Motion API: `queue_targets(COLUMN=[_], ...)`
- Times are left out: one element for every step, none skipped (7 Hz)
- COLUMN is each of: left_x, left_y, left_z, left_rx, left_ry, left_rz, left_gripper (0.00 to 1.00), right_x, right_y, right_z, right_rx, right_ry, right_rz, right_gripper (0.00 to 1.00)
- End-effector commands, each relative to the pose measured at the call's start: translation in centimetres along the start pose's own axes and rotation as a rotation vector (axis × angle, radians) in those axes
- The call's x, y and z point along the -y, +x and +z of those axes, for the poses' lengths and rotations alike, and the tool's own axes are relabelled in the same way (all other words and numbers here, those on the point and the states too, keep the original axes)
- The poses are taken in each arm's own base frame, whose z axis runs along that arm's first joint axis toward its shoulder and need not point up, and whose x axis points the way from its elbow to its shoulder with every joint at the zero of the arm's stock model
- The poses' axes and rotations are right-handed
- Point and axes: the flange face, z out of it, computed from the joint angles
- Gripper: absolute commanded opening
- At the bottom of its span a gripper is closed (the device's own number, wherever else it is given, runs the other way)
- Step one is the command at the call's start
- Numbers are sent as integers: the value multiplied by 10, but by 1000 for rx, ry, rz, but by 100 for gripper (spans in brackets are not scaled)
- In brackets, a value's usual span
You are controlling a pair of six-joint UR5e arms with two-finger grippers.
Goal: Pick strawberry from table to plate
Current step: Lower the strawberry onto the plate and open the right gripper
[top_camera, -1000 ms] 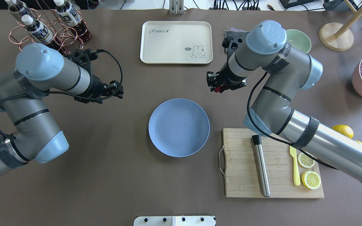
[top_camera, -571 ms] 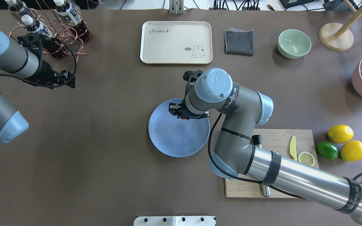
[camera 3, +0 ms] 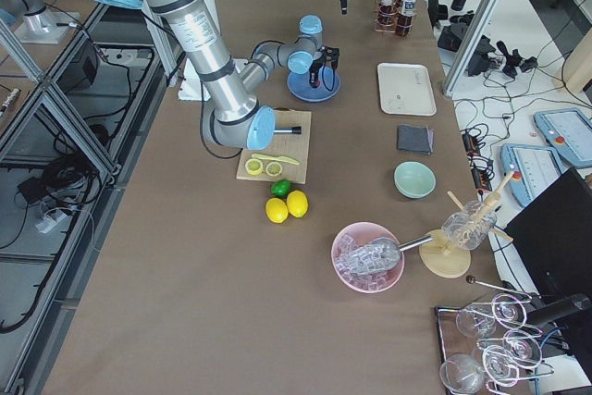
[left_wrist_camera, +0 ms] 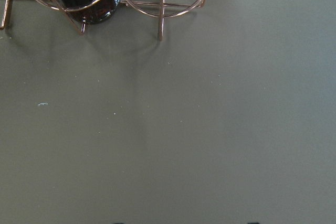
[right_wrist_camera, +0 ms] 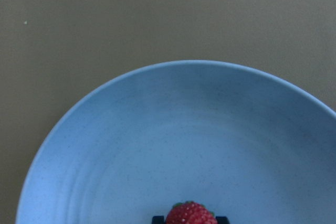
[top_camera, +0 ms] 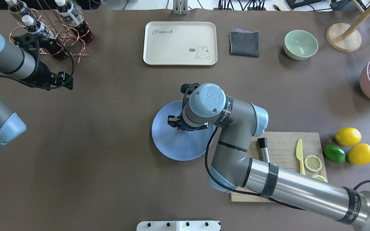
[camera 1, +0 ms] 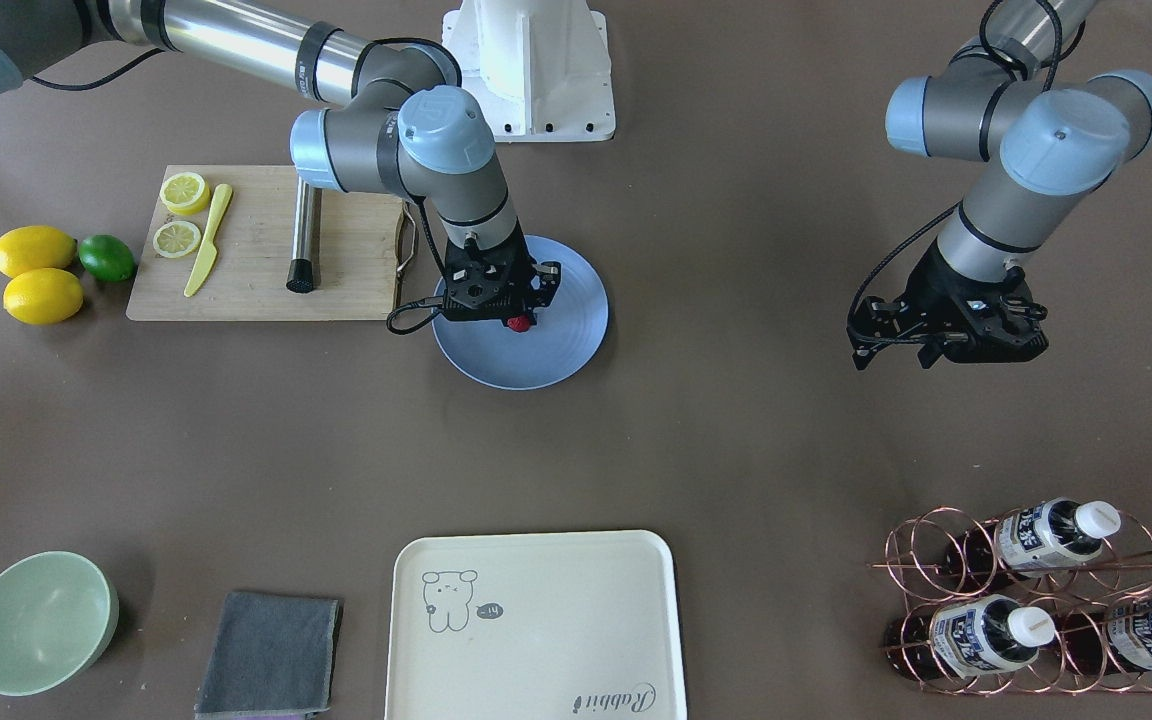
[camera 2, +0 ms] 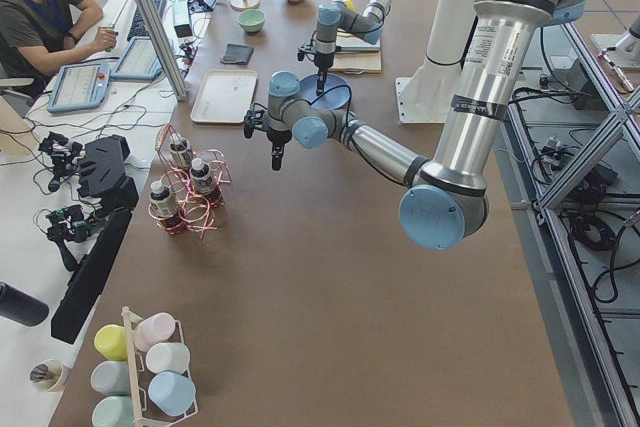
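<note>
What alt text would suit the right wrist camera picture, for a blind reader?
A red strawberry sits at the bottom edge between the right tool's dark tips, over a round blue plate filling most of the frame. Grey-brown table lies beyond.

matt grey-brown table [top_camera: 108, 160], smooth, with a few pale specks. matt blue plate [right_wrist_camera: 157, 129], plastic by the look, finely flecked and faintly ridged in rings. red strawberry [right_wrist_camera: 190, 215], bumpy, slightly glossy, dotted with pale seeds. pale wooden board [top_camera: 284, 144] with straight visible grain. brushed metal bar [camera 1: 303, 230] with a dull black end. smooth cream tray [top_camera: 178, 41], matt, printed in grey. folded grey cloth [top_camera: 244, 43], soft and dull. shiny copper-coloured wire rack [left_wrist_camera: 161, 19]. pale green bowl [top_camera: 300, 45], smooth and matt. satin metal tube on the right arm [top_camera: 307, 192], capped in smooth grey-blue plastic, banded with black tape.
</note>
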Motion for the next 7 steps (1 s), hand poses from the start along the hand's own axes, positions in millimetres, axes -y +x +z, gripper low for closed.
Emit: queue_targets(left_x=[0, 0, 0, 7, 13, 15, 12], left_y=[0, 4, 2, -5, -9, -25, -47], left_z=[0, -4, -4, -15, -34, -53, -64], left_rx=[-1, -6, -4, -5, -24, -25, -28], left_ry=[-1, 3, 3, 2, -16, -16, -36], left_rz=[-1, 1, 2, -13, -30, -19, 18], left_gripper=[84, 84, 84, 83, 84, 84, 96], right_x=[-4, 6, 33, 61, 77, 94, 116], right_y=[2, 1, 13, 28, 56, 107, 169], right_z=[4, -8, -30, -71, -108, -138, -167], right_rx=[-9, 6, 24, 9, -16, -35, -40], right_ry=[17, 24, 7, -25, -28, -29, -40], right_rz=[-9, -2, 30, 73, 101, 39, -7], right_gripper=[100, 100, 100, 100, 100, 100, 100])
